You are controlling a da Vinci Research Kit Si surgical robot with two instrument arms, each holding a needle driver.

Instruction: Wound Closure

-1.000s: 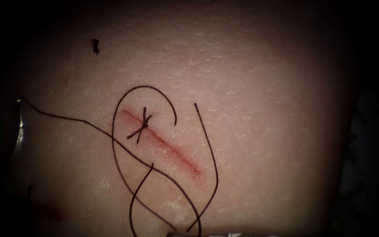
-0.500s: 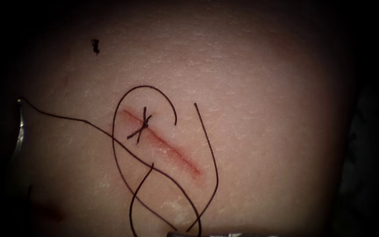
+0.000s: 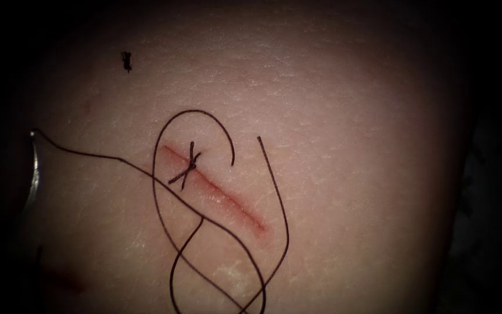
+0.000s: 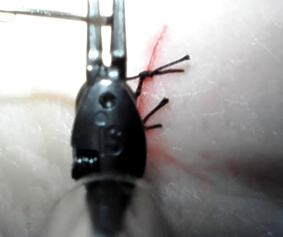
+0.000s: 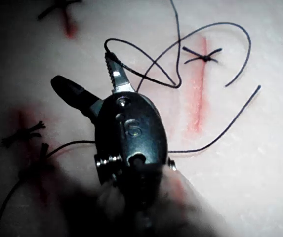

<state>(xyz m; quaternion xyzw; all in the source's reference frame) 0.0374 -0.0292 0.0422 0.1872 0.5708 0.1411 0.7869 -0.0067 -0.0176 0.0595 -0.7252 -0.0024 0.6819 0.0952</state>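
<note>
On the tissue (image 3: 350,145) the cut (image 3: 222,197) runs slantwise, with one tied knot (image 3: 190,167) near its upper end. Dark thread (image 3: 106,156) loops around the knot and below the lower part of the cut. It leads to the curved needle (image 3: 33,168), which is far to the left of the cut and not in the tissue. My left tool (image 4: 104,15) is shut on the needle (image 4: 42,13) at its jaw tips. My right tool (image 5: 82,66) stands open over the tissue with nothing held. Thread (image 5: 146,54) passes close by its toothed jaw, beside the cut (image 5: 198,94) and knot (image 5: 205,58).
A small dark thread scrap (image 3: 126,61) lies at the upper left and a faint smear of red fluid (image 3: 65,282) at the lower left. Other cuts carry tied stitches with short cut ends (image 4: 148,74) (image 5: 25,133).
The needle has shifted slightly to the right, dragging the thread so its loops changed shape a little. The sliver of tool at the lower edge has left the endoscope view.
</note>
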